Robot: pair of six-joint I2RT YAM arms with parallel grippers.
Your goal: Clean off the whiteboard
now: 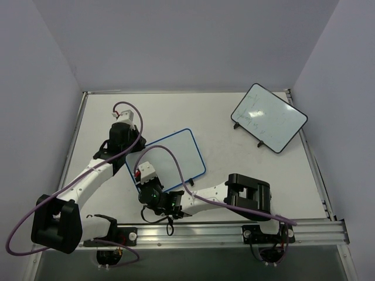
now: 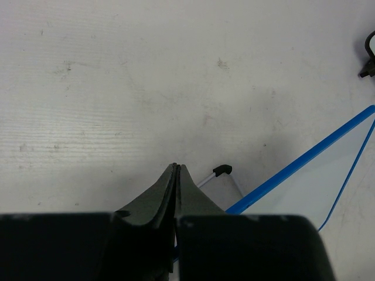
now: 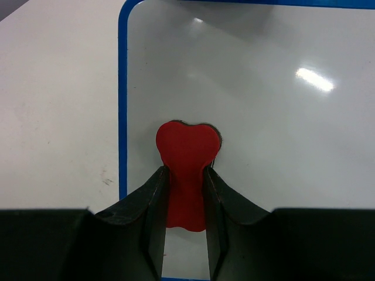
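Note:
The whiteboard (image 1: pixel 176 155) with the blue rim lies tilted in the middle of the table, its white face bare of marks where it shows. My right gripper (image 1: pixel 140 175) is shut on a red eraser (image 3: pixel 186 143) at the board's near left corner. In the right wrist view the eraser sits against the white surface just inside the blue rim (image 3: pixel 122 117). My left gripper (image 2: pixel 176 167) is shut, fingertips together with nothing seen between them. It is low over the table beside the board's left edge (image 2: pixel 304 158), close to a small black foot (image 2: pixel 221 170).
A second whiteboard with a black rim (image 1: pixel 269 117) and faint marks stands at the back right. The white table (image 1: pixel 246 170) is walled at the back and sides, with a metal rail (image 1: pixel 234 231) along the near edge.

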